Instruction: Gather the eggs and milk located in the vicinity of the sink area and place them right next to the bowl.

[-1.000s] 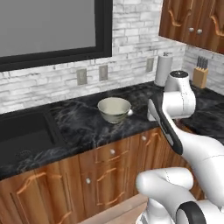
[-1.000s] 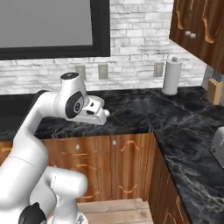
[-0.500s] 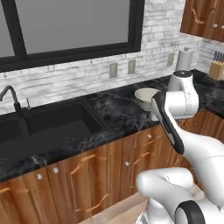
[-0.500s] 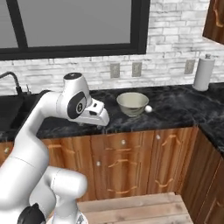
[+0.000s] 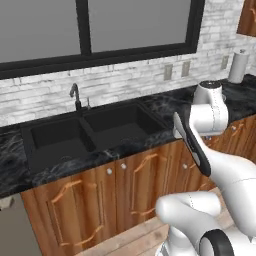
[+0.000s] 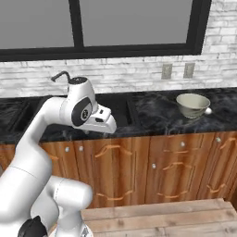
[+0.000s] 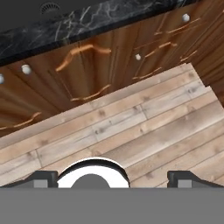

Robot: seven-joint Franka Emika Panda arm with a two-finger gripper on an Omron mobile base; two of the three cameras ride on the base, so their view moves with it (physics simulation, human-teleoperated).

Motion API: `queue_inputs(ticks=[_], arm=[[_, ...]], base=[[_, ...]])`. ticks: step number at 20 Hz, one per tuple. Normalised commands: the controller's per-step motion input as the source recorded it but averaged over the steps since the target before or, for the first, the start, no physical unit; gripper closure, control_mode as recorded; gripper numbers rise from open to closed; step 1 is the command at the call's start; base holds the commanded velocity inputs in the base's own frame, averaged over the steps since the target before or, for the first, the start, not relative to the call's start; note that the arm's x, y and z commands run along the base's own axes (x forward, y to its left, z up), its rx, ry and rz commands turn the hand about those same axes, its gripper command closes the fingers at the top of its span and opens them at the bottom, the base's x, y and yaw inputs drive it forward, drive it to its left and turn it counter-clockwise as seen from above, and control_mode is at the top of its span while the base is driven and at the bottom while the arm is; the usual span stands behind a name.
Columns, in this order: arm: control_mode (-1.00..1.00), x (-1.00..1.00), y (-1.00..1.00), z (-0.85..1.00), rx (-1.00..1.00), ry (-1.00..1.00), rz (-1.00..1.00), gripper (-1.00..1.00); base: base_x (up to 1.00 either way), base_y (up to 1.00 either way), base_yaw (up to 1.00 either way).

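The black double-basin sink (image 5: 120, 122) lies in the counter with its dark curved faucet (image 5: 75, 95) behind it. To the right along the counter stands the cream-white bowl (image 6: 192, 104), and a small white egg (image 6: 208, 111) lies against its right side. The milk is out of view. My gripper (image 6: 99, 130) hangs in front of the counter edge by the sink, pointing down at the floor. In the hand view my gripper (image 7: 113, 177) is open, its fingertips (image 7: 43, 177) wide apart with nothing between them.
A white paper-towel roll (image 5: 239, 65) stands at the far right against the brick wall. Wooden cabinet doors (image 6: 115, 169) run below the black marble counter (image 6: 152, 115). Plank flooring (image 7: 144, 127) lies under the hand.
The base has driven left along the counter, so the views have shifted from the bowl to the sink. The arm keeps its pose and the gripper stays open.
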Motion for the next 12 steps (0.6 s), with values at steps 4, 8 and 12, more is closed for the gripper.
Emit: queue_inputs(ticks=[4, 8, 12], arm=[[1.00, 0.00, 0.00, 0.00, 0.00, 0.00, 0.00, -1.00], [1.00, 0.00, 0.00, 0.00, 0.00, 0.00, 0.00, -1.00], [1.00, 0.00, 0.00, 0.00, 0.00, 0.00, 0.00, -1.00]], base=[[-0.13, 1.00, 0.07], [-0.33, 1.00, 0.04], [-0.05, 1.00, 0.07]])
